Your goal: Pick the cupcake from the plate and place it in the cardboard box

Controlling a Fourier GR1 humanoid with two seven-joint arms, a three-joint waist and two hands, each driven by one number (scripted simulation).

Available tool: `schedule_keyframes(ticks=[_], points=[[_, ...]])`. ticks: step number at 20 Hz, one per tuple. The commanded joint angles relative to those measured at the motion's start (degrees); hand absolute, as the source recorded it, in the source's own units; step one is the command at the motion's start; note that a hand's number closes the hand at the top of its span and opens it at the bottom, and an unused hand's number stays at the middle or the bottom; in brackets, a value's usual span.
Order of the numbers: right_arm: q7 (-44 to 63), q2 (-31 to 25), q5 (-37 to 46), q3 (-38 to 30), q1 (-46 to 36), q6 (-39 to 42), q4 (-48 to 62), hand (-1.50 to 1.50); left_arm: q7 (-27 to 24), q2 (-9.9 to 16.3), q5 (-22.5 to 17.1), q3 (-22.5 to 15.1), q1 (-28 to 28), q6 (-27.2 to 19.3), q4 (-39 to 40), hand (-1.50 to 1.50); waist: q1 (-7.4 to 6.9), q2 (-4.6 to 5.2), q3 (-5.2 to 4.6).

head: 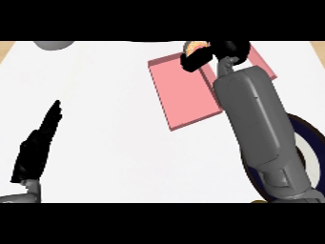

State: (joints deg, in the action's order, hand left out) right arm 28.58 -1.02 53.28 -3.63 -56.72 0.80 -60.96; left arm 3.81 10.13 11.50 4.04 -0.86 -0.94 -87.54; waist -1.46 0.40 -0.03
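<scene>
Head view: right hand [206,53] is curled round the cupcake [195,46], carrying it over the pink cardboard box [186,90] just beneath, probably for the drop; plate [318,152] sits back by its forearm; left hand [39,143] rests flat-fingered, well apart on the desk [108,95].

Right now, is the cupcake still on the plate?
No. The right hand holds the cupcake above the pink box, away from the plate. It is not yet released.
</scene>
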Motion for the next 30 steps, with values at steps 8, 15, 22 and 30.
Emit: schedule_keyframes(ticks=[8, 15, 22, 30], points=[[-1.9, 1.0, -3.9, -4.1, -11.9, -14.5, 30.7, -1.5, -0.4, -1.5, 1.9, -1.6, -0.2, -0.8, 0.1, 0.0, -1.15, 0.31, 0.02], [-13.0, 1.0, -8.1, -10.8, -12.3, -24.4, 37.0, -1.5, 0.0, -2.2, 2.4, -1.7, -2.9, -1.5, 1.2, 0.0, -1.56, 0.75, 0.06], [-24.0, -0.4, -18.1, -19.9, -8.7, -33.7, 29.9, -1.5, -0.6, -2.0, 1.8, -1.7, 1.6, -0.9, -1.3, 0.0, -0.63, 0.23, 0.12], [-29.9, -3.3, -27.5, -26.4, -5.1, -35.1, 23.5, -1.5, 2.8, -1.5, 1.4, -0.9, 2.0, -0.5, -3.8, 0.0, 0.92, -0.4, 0.06]])
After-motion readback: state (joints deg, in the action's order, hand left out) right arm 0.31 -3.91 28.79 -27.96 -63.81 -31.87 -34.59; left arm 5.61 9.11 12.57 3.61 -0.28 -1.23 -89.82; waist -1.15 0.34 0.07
